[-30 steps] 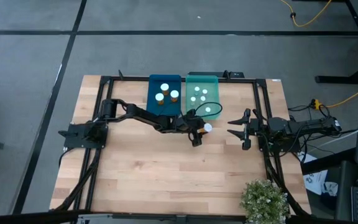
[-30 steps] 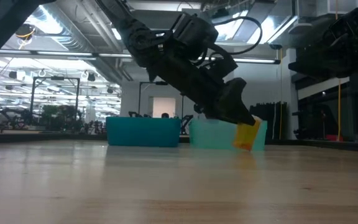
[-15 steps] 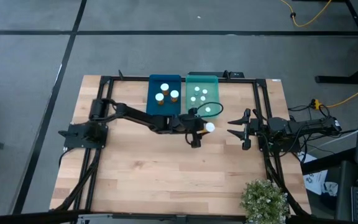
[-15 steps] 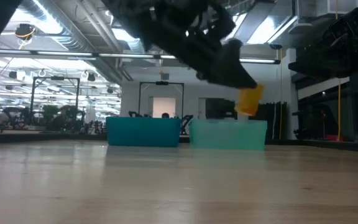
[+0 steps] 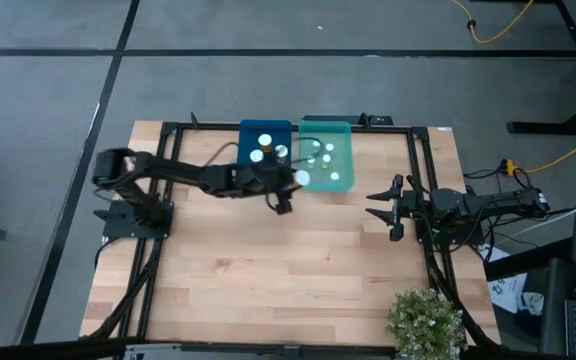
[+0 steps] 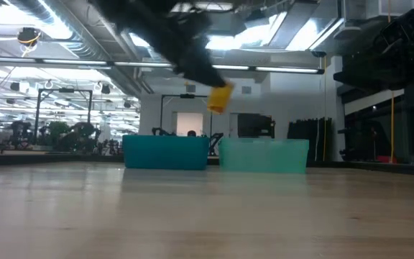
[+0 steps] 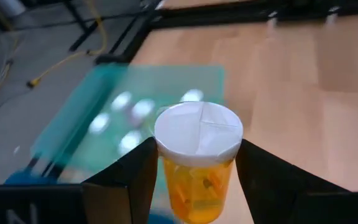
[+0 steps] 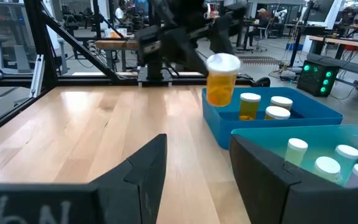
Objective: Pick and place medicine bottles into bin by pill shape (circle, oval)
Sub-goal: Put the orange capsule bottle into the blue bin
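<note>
Left tool (image 7: 194,177) clamped around amber bottle (image 7: 198,163)

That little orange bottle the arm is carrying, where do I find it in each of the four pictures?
High view: the orange bottle sits at the left gripper, by the bins.
Low view: in the air above the bins.
Left wrist view: centre, between the fingers.
Right wrist view: upper middle.
Shared landmark: the blue bin.

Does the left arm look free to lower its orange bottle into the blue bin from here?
Probably yes. The left gripper holds the orange bottle high above the blue bin, near its edge by the green bin. Three bottles sit inside, with bare floor beside them.
</note>
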Tool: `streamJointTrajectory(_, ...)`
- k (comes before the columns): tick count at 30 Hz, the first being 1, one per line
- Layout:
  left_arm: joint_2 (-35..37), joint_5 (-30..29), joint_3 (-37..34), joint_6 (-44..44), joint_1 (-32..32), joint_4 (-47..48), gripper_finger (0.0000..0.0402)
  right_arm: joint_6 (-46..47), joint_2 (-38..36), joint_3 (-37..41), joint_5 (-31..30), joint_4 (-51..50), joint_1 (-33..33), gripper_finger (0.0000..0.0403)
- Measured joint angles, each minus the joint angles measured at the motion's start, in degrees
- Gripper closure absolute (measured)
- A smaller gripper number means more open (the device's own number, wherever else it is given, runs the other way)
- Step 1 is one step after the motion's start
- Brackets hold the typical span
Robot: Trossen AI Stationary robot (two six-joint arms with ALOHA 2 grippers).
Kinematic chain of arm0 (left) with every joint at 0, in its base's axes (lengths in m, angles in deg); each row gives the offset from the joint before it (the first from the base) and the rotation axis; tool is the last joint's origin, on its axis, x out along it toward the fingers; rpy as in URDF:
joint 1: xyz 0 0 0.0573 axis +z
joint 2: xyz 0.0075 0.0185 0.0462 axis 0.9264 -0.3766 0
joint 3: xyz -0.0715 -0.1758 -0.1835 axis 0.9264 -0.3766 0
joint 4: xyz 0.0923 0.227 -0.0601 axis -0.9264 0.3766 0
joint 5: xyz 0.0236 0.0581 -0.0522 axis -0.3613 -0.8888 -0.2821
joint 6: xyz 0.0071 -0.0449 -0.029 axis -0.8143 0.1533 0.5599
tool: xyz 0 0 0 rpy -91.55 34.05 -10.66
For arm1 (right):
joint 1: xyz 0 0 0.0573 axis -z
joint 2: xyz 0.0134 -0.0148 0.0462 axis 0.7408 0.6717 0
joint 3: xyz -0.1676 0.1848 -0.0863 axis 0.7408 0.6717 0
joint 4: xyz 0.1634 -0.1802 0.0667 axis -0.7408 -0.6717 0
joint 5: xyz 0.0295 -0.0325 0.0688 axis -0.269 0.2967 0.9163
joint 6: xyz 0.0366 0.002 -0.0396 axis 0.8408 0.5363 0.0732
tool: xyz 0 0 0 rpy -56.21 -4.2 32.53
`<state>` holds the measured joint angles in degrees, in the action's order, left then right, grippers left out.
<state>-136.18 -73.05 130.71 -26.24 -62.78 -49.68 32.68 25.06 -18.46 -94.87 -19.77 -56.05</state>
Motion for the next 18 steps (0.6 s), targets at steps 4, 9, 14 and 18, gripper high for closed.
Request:
streamJointTrajectory(4, 6.4, -0.6, -10.6, 2.7, 3.1, -7.7, 0.0208, 0.0, 0.0, 0.0, 0.0, 0.0, 0.0, 0.0226)
streamJointTrajectory(9, 8.7, 0.3, -22.4, 5.3, 8.3, -22.6, 0.0208, -0.1, 0.0, 0.0, 0.0, 0.0, 0.0, 0.0226)
streamJointTrajectory(14, 6.2, 3.6, -26.3, 6.6, 13.1, -28.6, 0.0208, 0.0, 0.0, 0.0, 0.0, 0.0, 0.0, 0.0226)
streamJointTrajectory(18, 2.0, 7.3, -26.3, 6.3, 16.8, -30.7, 0.0208, -0.1, 0.0, 0.0, 0.0, 0.0, 0.0, 0.0226)
